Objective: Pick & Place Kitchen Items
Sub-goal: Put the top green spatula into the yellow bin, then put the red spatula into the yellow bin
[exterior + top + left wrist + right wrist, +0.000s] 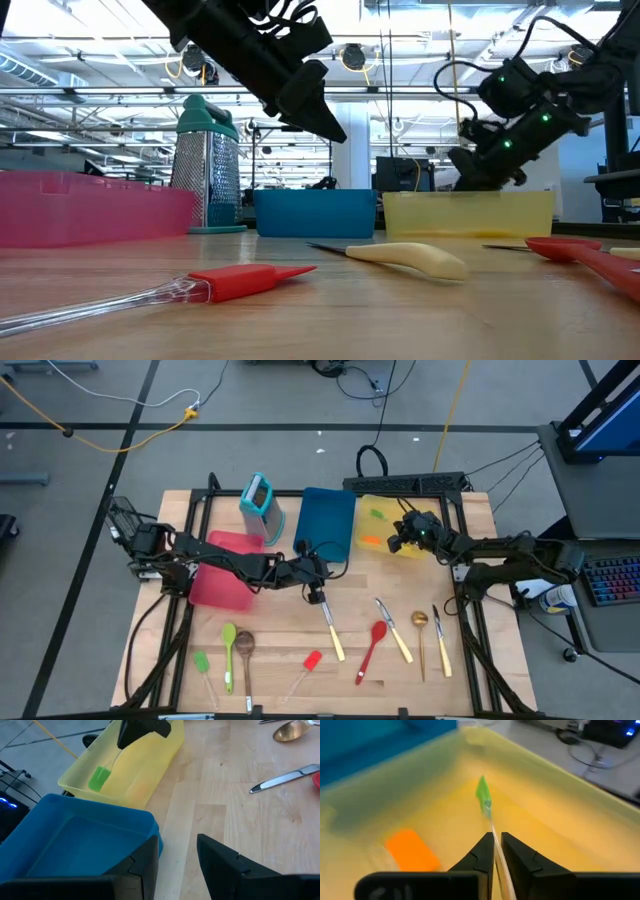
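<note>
A green mini spatula (483,795) hangs inside the yellow tray (366,508), its clear handle pinched between the closed fingers of the right gripper (497,845), so the green blade points away from the gripper toward the tray's floor. Beside it in the same tray lies an orange mini spatula (411,850), apart from the green one and off to one side of the gripper. From above, the right gripper (400,532) sits over the yellow tray at the back right of the table (290,640). The blue tray (326,520) stands just beside the yellow one, with the teal grater (259,500) and the pink tray (222,570) further along to the left. The left gripper (315,595) hovers over bare wood near the front corner of the blue tray, its fingers apart and holding nothing. The remaining utensils lie on the front of the table, well apart from the right gripper: a cream-handled knife (331,630) just below the left gripper, a red spoon (372,650), a second cream-handled knife (395,632), a gold spoon (421,640) and another knife (441,643) to the right, and a red mini spatula (307,667), a wooden spoon (245,655), a green spoon (229,650) and another green mini spatula (204,670) to the left.
</note>
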Robot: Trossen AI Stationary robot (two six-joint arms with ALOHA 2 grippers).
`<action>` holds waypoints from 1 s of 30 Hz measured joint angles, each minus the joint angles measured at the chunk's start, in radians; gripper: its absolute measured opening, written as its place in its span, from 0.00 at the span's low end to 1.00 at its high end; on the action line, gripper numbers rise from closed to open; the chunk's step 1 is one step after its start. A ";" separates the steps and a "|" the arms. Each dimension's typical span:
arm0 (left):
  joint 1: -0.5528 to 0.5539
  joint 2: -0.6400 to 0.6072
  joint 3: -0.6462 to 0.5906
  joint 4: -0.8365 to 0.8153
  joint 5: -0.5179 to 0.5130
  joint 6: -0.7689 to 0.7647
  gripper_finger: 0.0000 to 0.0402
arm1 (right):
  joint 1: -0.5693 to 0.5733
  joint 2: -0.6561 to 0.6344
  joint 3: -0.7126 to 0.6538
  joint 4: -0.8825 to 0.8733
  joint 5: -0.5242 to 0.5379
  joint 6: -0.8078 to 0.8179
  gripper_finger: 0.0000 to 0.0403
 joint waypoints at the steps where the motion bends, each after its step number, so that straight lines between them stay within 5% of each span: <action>1: 0.000 0.000 0.000 0.000 0.000 0.000 0.35 | -0.007 0.000 -0.007 -0.002 0.001 -0.003 0.07; 14: 0.000 0.000 0.000 0.000 0.000 -0.004 0.35 | -0.034 0.000 -0.028 0.024 0.000 -0.061 0.25; 30: -0.011 0.000 0.000 0.000 0.032 -0.165 0.35 | 0.054 0.000 -0.028 0.215 -0.001 -0.274 0.32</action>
